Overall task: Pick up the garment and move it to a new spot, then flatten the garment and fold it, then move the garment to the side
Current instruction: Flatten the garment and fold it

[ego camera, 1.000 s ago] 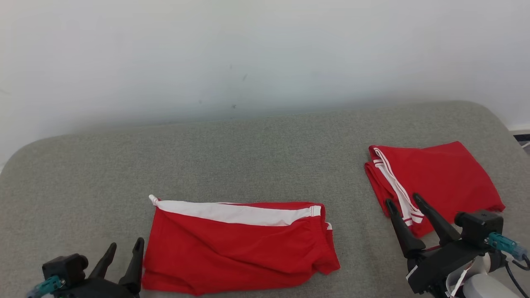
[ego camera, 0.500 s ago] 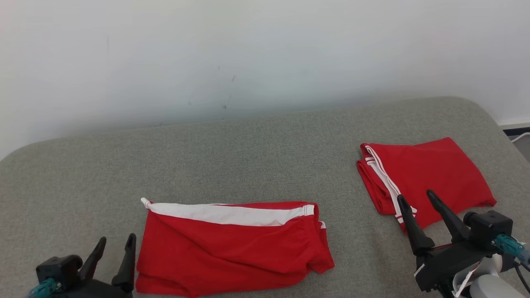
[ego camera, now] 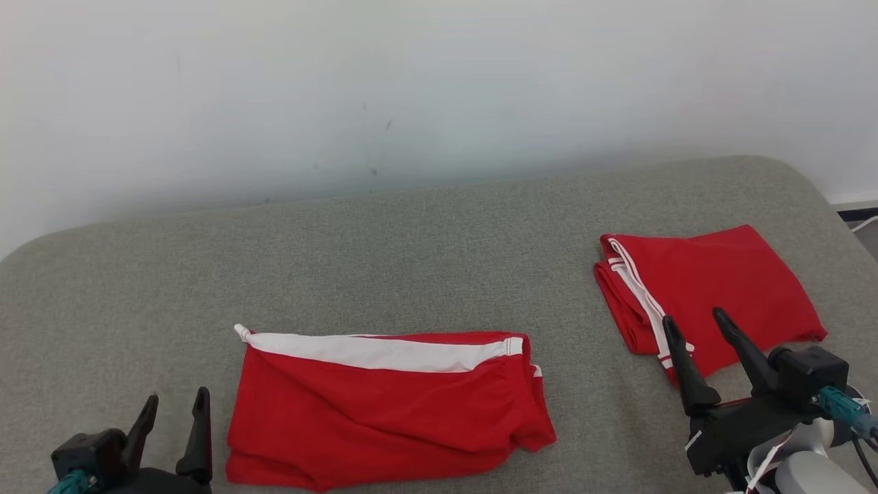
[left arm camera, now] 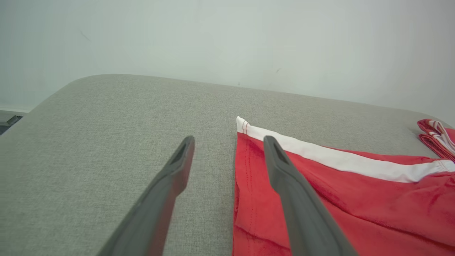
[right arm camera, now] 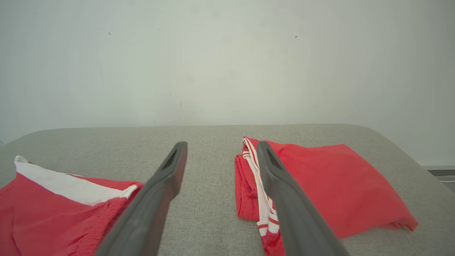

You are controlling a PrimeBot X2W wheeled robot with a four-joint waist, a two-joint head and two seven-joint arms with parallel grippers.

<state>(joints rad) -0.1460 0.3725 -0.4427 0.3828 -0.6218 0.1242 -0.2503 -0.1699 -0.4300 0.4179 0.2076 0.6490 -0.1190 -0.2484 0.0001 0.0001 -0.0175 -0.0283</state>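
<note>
Centre stage, the red garment with the white band point(ego camera: 384, 412) lies folded on the grey padded surface point(ego camera: 411, 254), close to the near edge, its white band running along the far side and the cloth a little rumpled at the near right corner. Down at the lower left, the left end effector point(ego camera: 176, 398) sits just beside the garment's left edge, fingers spread apart and nothing between them. From the left wrist, one finger shows over bare grey fabric and the other in front of the red cloth's left hem.

Over on the right, a second red garment point(ego camera: 713, 288) lies folded too, well apart from the first, with thin white stripes along its left side. The right end effector point(ego camera: 693, 317) is in front of that striped near-left corner, fingers wide and empty; the tips are clear of the cloth. From the right wrist, grey fabric shows between the two fingers, with one garment to each side. Behind it all, a plain pale wall point(ego camera: 439, 89) with a few faint marks
</note>
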